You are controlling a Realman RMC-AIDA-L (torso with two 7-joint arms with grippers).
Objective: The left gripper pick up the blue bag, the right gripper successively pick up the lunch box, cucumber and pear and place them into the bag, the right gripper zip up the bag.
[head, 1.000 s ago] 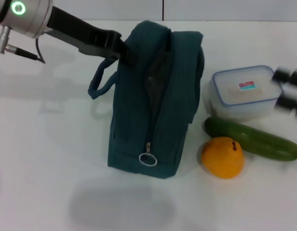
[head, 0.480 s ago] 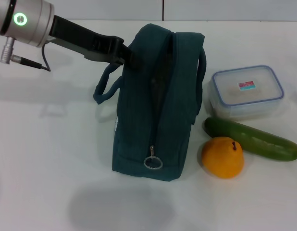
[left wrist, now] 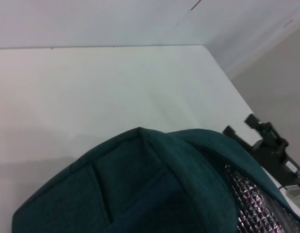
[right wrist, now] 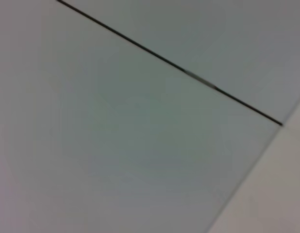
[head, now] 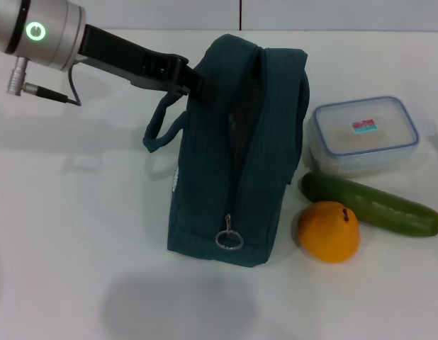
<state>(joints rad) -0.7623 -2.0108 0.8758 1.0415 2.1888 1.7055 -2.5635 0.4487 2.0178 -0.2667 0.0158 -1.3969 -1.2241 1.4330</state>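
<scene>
The blue bag (head: pixel 233 156) stands upright mid-table with its zip open and the ring pull (head: pixel 229 241) hanging low at its near end. My left gripper (head: pixel 187 78) reaches in from the upper left and is shut on the bag's top edge beside a loop handle (head: pixel 162 127). The left wrist view shows the bag's fabric (left wrist: pixel 140 184) and foil lining (left wrist: pixel 257 208) up close. Right of the bag lie the lunch box (head: pixel 364 134), the cucumber (head: pixel 371 205) and the pear (head: pixel 329 231). My right gripper (left wrist: pixel 240 125) shows only far off in the left wrist view, with its fingers apart.
The white table (head: pixel 77 234) stretches left of and in front of the bag. A wall with a dark seam (right wrist: pixel 164 60) fills the right wrist view. The table's far edge (head: pixel 134 30) runs just behind the bag.
My left gripper has carried the bag's top slightly to the right, and the bag has shifted with it. The right gripper has left the head view's right edge.
</scene>
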